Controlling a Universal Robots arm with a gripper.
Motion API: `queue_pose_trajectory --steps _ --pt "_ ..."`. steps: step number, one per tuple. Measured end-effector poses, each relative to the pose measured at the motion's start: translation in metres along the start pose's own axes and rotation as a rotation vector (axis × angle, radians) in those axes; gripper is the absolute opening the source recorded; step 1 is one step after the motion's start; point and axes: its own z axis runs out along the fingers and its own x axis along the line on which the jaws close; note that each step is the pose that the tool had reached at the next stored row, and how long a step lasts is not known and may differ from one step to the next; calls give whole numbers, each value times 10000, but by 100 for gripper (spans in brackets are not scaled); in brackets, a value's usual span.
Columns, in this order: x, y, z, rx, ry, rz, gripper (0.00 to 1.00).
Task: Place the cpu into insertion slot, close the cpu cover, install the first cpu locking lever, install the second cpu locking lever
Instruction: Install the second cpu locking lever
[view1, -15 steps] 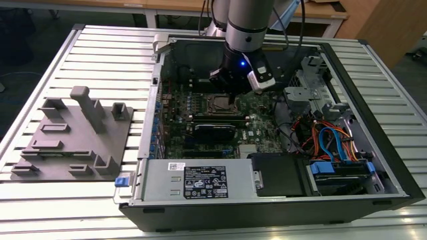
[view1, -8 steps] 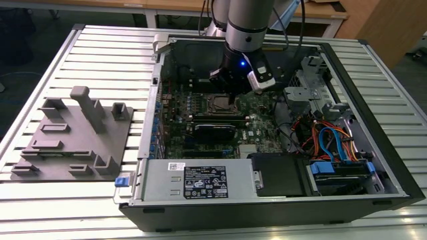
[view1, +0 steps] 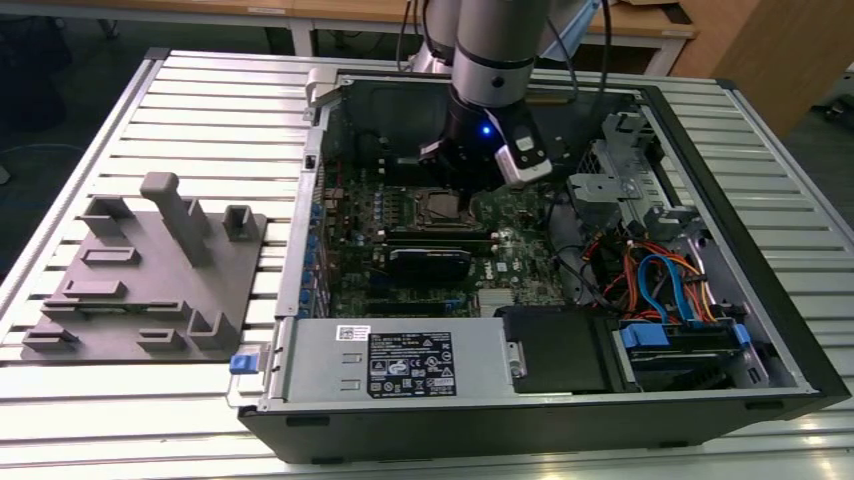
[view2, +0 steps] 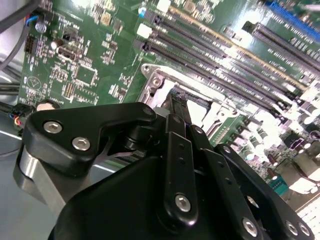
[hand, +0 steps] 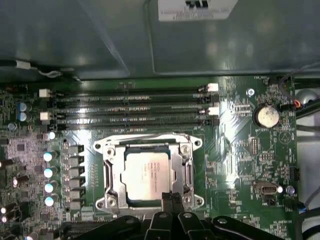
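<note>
With the silver-topped square cpu (hand: 148, 176) seated under its silvery metal-frame cover (hand: 111, 172), the black gripper (hand: 172, 197), fingertips together, presses at the levers; locking seemingly needs steady downward pressure.

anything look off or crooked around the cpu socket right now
Nothing stands out. In the first wrist view the cpu sits square in the insertion slot, framed evenly by the cpu cover. The gripper is at the socket's edge. No damage shows on the green circuit board.

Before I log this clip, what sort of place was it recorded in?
Probably a lab or workshop bench for PC assembly. An open computer case lies on a slatted metal table, a grey fixture block beside it, and the gripper hangs over the cpu.
</note>
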Motion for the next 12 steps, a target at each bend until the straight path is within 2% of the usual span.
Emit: queue_pose_trajectory --steps 3,9,12 --pt "-2 -43 0 -9 0 0 10" --pt "-2 -43 -50 -11 1 0 10" --pt "-3 -43 -53 -13 0 0 10"
